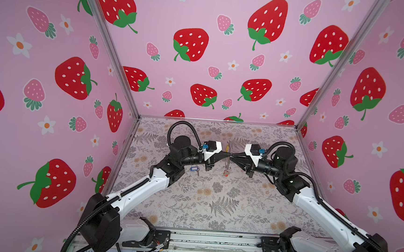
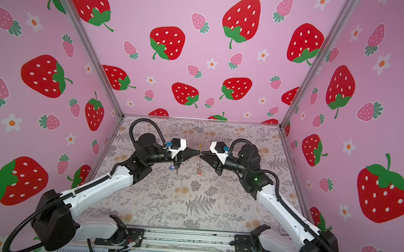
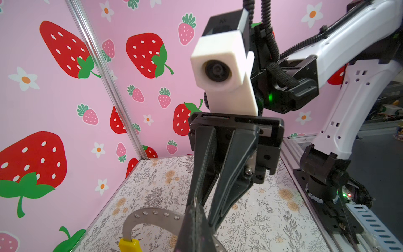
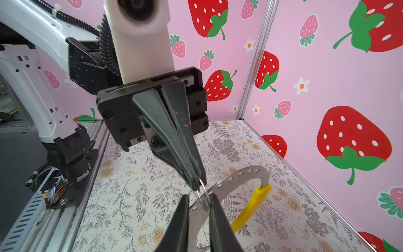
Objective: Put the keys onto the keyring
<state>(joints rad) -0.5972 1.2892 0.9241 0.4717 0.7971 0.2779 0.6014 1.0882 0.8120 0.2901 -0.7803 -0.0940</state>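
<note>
Part open at the half-hidden keyring [image 4: 239, 174], right gripper [image 4: 199, 195] faces left gripper [image 4: 196, 185] pinched on split ring [image 4: 205, 189]

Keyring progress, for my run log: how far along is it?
Done: the red-tagged key hangs below the raised keyring, its small wire ring seemingly round the band. In hand: the right gripper is part open at the keyring; the left gripper, shut, holds the keyring. Left: the blue-tagged key lies on the table, unthreaded.

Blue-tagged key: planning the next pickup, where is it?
In both top views the blue-tagged key lies on the table left of centre, beneath the left arm's wrist.
</note>
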